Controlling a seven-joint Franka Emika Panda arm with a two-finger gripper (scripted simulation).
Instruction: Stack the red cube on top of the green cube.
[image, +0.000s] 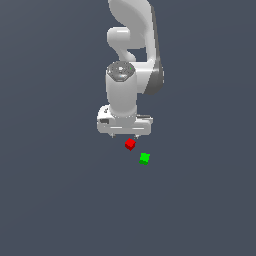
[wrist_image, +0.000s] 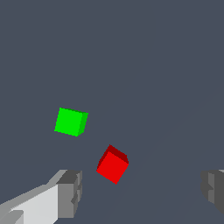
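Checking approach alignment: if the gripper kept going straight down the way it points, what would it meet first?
Probably the small bright-red cube, lying between the open gripper fingers, nearer one; depth is unclear. The small bright-green cube sits off to the side.

The red cube (image: 130, 144) is seen resting on the dark grey floor, rotated off-square. The green cube (image: 144, 159) is seen at roughly 4 o'clock from it in the exterior view, near but not touching, unstacked.
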